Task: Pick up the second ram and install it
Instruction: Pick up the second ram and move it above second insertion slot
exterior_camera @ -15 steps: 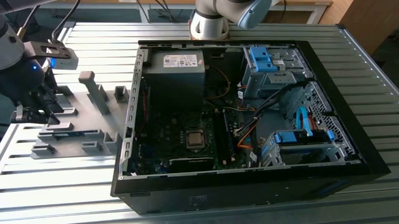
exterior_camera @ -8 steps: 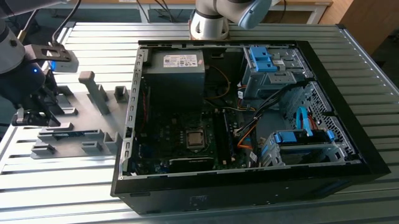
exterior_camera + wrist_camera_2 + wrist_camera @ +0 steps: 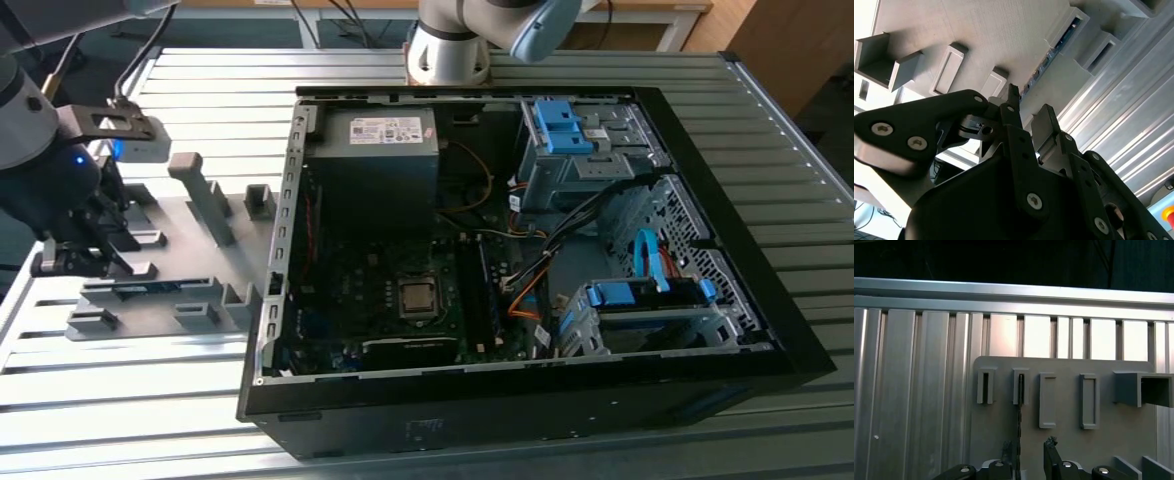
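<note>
The second ram [image 3: 1018, 415] stands on edge in a slot of the grey fixture plate [image 3: 1069, 450], seen as a thin dark strip in the first wrist view. Its blue-green edge [image 3: 1051, 52] runs along the same slot in the second wrist view. My gripper [image 3: 1030, 452] hangs just above the plate, open, and the stick's near end lies between the fingers, close to one fingertip [image 3: 1013, 97]. Whether that fingertip touches the stick I cannot tell. In the exterior view the gripper [image 3: 91, 262] is over the plate's part farthest to the left, beside the stick's slot [image 3: 147, 288].
The open computer case [image 3: 747, 330] lies to the exterior view's right of the plate, motherboard [image 3: 400, 300] facing up, power supply [image 3: 374, 150] at the back and blue drive cages [image 3: 641, 310] further right. Grey fixture blocks [image 3: 200, 195] stand up on the plate. Everything rests on a ribbed aluminium table [image 3: 134, 400].
</note>
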Robot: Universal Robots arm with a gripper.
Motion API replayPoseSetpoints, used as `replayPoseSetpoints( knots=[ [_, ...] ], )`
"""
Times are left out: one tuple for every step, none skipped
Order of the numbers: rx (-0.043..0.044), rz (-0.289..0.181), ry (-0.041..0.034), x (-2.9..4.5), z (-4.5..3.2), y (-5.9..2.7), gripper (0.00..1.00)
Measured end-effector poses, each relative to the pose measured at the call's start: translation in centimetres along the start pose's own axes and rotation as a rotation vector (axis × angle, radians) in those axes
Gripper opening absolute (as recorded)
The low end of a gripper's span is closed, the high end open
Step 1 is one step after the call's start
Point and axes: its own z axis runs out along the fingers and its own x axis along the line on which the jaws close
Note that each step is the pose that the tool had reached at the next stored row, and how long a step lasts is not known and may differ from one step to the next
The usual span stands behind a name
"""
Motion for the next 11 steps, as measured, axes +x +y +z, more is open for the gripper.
replayPoseSetpoints(
  knots=[
    [0.0005,0.0,0.0,0.04,0.07,0.0,0.38],
    [0.0009,0.0,0.0,0.08,0.15,0.0,0.38],
    [0.001,0.0,0.0,0.12,0.24,0.0,0.38],
    [0.0009,0.0,0.0002,0.15,0.3,0.0,0.38],
    [0.0009,0.0,0.0002,0.18,0.37,0.0,0.38],
    [0.0008,0.0,0.0002,0.2,0.42,0.0,0.38],
    [0.0009,0.0,0.0002,0.21,0.46,0.0,0.38],
    [0.0009,0.0,0.0002,0.23,0.5,0.0,0.38],
    [0.0009,0.0,0.0001,0.24,0.55,-0.01,0.38],
    [0.001,0.0,0.0001,0.25,0.64,-0.01,0.38],
    [0.0011,-0.001,0.0,0.26,0.71,-0.01,0.38]
  ],
)
